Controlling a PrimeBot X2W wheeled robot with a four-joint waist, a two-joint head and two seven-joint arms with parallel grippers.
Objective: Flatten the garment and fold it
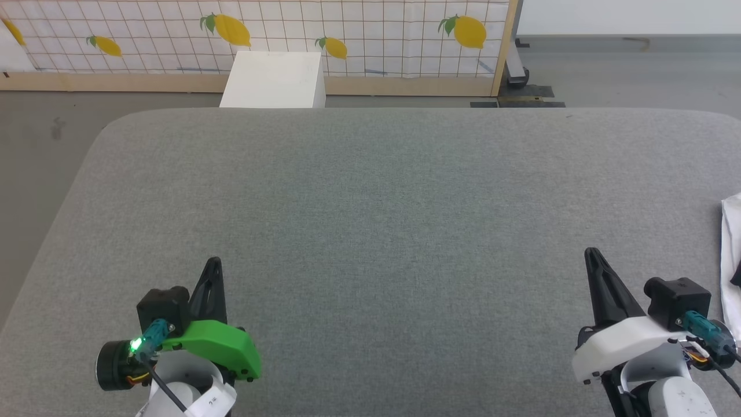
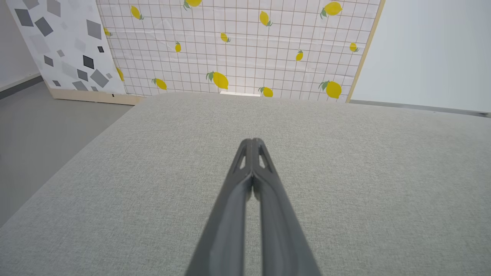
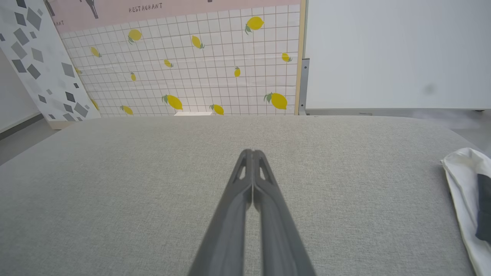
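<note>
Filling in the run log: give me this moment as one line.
left claw: shut, empty | right claw: shut, empty | garment: not held, lying at right edge of table

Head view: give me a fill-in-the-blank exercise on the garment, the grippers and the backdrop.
1. The garment lies at the ____ edge of the padded table, near the right gripper.
2. The left gripper, holding nothing, is ____ (open or shut).
3. The tiled panel beyond the table is printed with yellow ____.
4. A ____ box stands between table and panel.
Missing words: right; shut; lemons; white.
</note>
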